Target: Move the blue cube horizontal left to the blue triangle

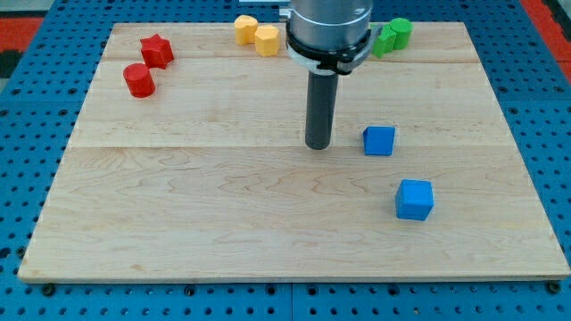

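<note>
Board: a pale wooden table top (223, 205) made of joined planks, lying on a blue perforated base (27, 294) that shows round all its edges.
Arm: a grey metal cylinder (327, 27) comes down from the view's top, just right of centre, and carries a straight dark rod (319, 107).
My tip: the rod's lower end (318, 146) rests on the wood near the board's middle, just to the view's left of the upper blue block and apart from it, with a strip of bare wood between.
Jaws: there are none on this arm; the rod ends plainly and has hold of nothing.
Upper blue block: a small blue block (379, 141) to the view's right of my tip, at about the same height in the view; whether it is the cube or the triangle I cannot tell from this angle.
Lower blue block: a blue cube (414, 199) nearer the view's bottom and a little further right, near the upper blue block but not touching it.
Red blocks: a red star-shaped block (156, 50) and a red cylinder (138, 80) sit close together at the view's upper left, well apart from my tip.
Yellow blocks: two yellow blocks (256, 35), shapes unclear, touch each other at the top edge, just left of the arm.
Green blocks: two green blocks (393, 36) sit side by side at the top edge, just right of the arm, partly hidden by it.
</note>
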Tool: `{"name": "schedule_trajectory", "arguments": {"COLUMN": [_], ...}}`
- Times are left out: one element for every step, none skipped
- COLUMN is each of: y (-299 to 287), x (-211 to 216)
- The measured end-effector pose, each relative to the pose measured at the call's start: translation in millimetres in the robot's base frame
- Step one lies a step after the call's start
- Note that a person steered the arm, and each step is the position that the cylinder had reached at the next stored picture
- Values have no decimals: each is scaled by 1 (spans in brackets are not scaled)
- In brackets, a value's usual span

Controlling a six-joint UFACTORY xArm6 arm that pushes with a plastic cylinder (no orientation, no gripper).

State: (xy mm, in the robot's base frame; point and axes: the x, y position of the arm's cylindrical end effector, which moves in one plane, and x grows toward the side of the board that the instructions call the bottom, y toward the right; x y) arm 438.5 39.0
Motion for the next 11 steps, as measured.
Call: {"name": "schedule_trajectory", "arguments": {"y": [77, 130, 146, 151, 125, 87, 61, 40, -3, 55, 73], "x": [2, 2, 26, 67, 126, 101, 53, 58, 23, 25, 27]}}
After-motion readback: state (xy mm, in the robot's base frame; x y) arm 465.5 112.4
